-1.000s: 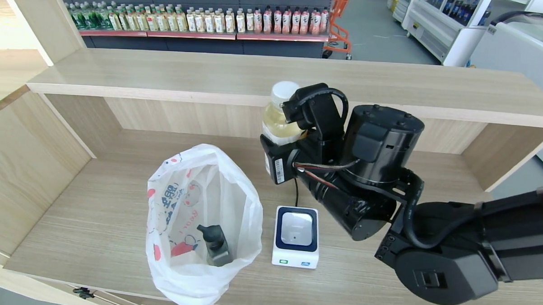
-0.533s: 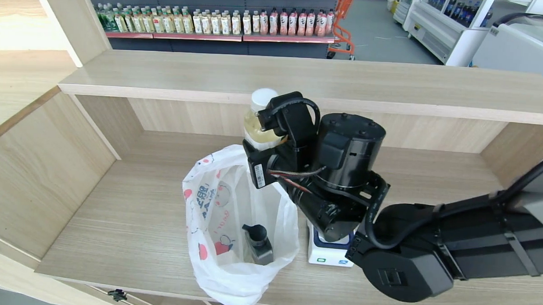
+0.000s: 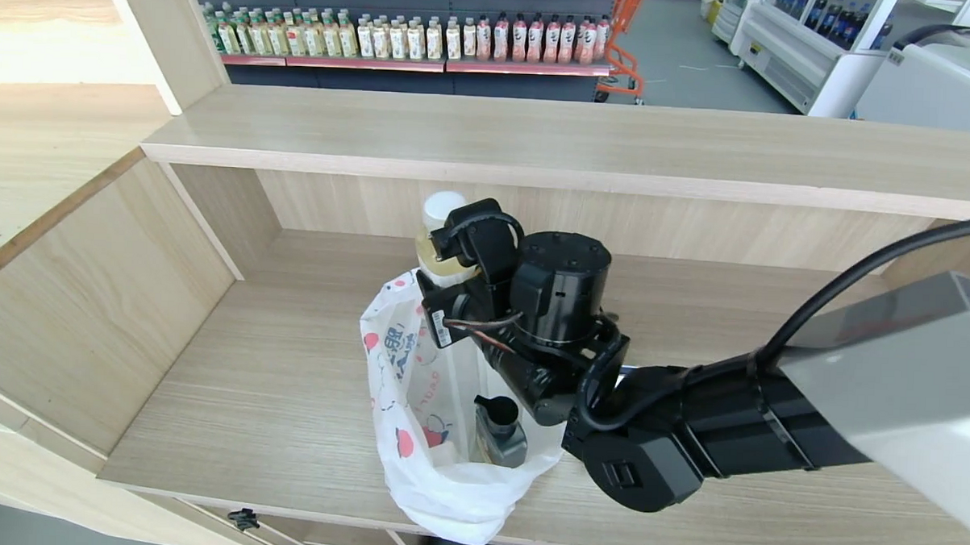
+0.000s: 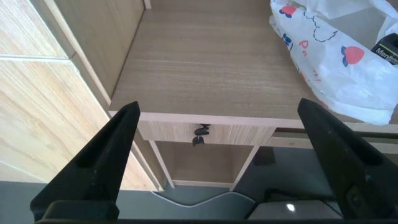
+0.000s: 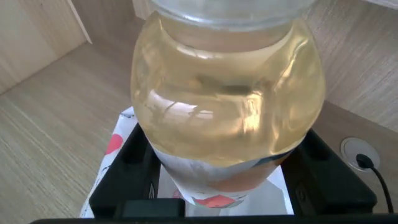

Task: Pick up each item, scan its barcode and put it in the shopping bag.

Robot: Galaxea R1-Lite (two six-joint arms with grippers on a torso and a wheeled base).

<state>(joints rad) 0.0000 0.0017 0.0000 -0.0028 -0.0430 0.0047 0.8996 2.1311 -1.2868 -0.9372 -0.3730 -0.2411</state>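
head view: our right jaws clench the bottle (image 3: 442, 213) upright over the shopping bag (image 3: 393, 374) on the table (image 3: 271, 394), likely for a clean drop; left jaws hang released.

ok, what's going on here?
The right hand holds a clear plastic bottle of pale yellow drink upright over the mouth of the white printed plastic shopping bag on the wooden counter. A dark grey bottle is already in the bag. The left hand is open and empty, near the counter's front edge.
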